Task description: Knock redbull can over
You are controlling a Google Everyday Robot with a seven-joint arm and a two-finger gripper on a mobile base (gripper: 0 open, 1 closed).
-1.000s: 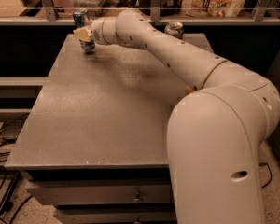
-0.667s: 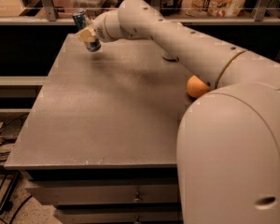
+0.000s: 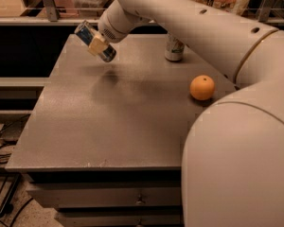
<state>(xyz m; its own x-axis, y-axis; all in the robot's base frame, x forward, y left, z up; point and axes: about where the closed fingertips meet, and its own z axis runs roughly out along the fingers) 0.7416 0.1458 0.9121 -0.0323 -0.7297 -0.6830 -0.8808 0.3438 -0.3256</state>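
The redbull can (image 3: 86, 32) is a slim blue and silver can. It is tilted steeply, top toward the upper left, and off the grey table (image 3: 113, 126) near its far left part; its shadow lies on the surface below. My gripper (image 3: 98, 45) is opening at the can's middle, with a cream finger pad across it. The white arm reaches in from the right and fills the right side of the view.
A wider silver-white soda can (image 3: 174, 47) stands upright at the back of the table, partly behind my arm. An orange (image 3: 202, 87) lies at the right, close to the arm. A railing and shelves run behind the table. Drawers sit under the front edge.
The can stood upright at the far left corner with the gripper at it; now it is tilted and lifted off the table in the gripper. The orange has come into view.
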